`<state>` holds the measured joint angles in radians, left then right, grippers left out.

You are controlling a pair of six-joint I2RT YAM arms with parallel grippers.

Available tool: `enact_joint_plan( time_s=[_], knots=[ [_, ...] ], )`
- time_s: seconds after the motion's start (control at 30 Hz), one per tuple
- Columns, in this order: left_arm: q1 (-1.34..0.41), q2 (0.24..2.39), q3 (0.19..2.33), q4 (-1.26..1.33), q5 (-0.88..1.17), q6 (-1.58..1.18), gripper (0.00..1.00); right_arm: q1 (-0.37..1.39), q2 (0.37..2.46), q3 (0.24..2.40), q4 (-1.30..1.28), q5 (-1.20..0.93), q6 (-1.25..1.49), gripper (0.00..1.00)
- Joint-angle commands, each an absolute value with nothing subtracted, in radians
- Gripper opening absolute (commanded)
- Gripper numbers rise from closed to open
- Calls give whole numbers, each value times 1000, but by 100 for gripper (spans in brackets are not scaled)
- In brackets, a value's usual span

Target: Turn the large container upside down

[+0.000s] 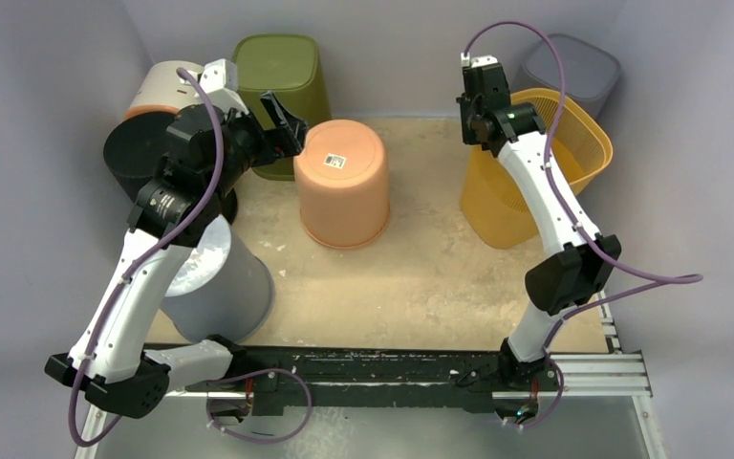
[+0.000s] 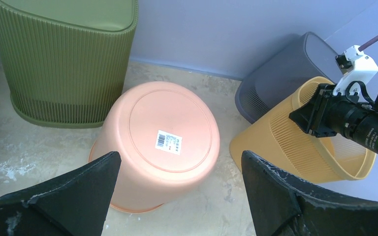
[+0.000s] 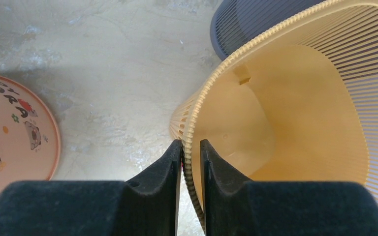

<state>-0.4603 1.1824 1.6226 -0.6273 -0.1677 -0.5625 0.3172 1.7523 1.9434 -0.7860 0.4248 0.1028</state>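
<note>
- A peach tub (image 1: 342,182) stands base-up mid-surface (image 1: 420,277), with a barcode label on its base.
- The left gripper (image 1: 285,122), fingers spread, hovers at the tub's 10 o'clock.
- At 3 o'clock, the right gripper (image 1: 475,129) meets the tilted yellow basket (image 1: 573,143) at its rim.
- A green bin (image 1: 282,67) stands at 11 o'clock.

Soft, even light from overhead fills the top view, bright on the bench (image 1: 420,277) and dimmer toward the corners, with only a faint, soft-edged shadow at the foot of the peach bin (image 1: 342,182). The left wrist view is bright and sharp on the bins, while the black jaws along its bottom edge sit close to the lens, dark and slightly soft. In the right wrist view the yellow basket (image 3: 295,128) glows warm inside with crisp ribs, a grey shadow dims the bench at left, and the jaws show almost no detail.
</note>
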Motion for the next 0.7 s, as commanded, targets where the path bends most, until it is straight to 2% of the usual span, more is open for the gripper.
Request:
enact_joint_plan(
  time_s=[0.0,0.07,0.17,0.23,0.43,0.67],
  knots=[
    [-459,1146,1610,-596,-187,-580,89,311,1736,1926,-764,425,120,21],
    [-459,1139,1604,-595,-189,-584,89,310,1736,1911,-760,417,126,19],
    [-459,1127,1604,-601,-199,-583,89,308,1732,1904,-756,378,145,4],
    [-459,1123,1613,-608,-202,-579,89,308,1726,1923,-752,334,170,0],
    [-459,1121,1657,-631,-204,-565,89,308,1618,1917,-577,164,335,0],
    [-459,1103,1677,-642,-207,-564,89,310,1421,1713,-172,236,556,0]
  ],
)
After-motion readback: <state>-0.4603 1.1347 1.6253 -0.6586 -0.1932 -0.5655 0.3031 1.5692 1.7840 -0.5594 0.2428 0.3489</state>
